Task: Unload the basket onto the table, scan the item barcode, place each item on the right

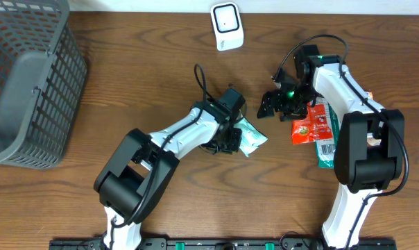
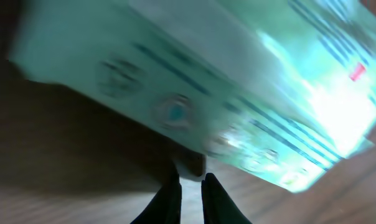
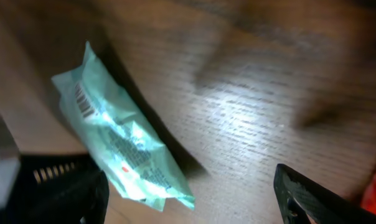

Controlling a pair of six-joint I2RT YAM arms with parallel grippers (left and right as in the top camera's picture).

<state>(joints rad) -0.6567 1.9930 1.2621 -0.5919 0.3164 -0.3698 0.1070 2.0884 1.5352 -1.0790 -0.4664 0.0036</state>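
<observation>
overhead, left pincer [image 1: 235, 136] pinching packet [image 1: 253, 137] edge

A brown wooden table [image 1: 147, 83] with long grain fills the overhead view; a grey mesh basket [image 1: 30, 90] stands at its far left, cut off by the frame's edge; toward the right lies a red snack packet [image 1: 311, 128], partly covered; just beside it, nearer the front, lies a green-and-white packet [image 1: 326, 151], also partly covered; a black rail [image 1: 216, 244] runs along the front edge.
</observation>
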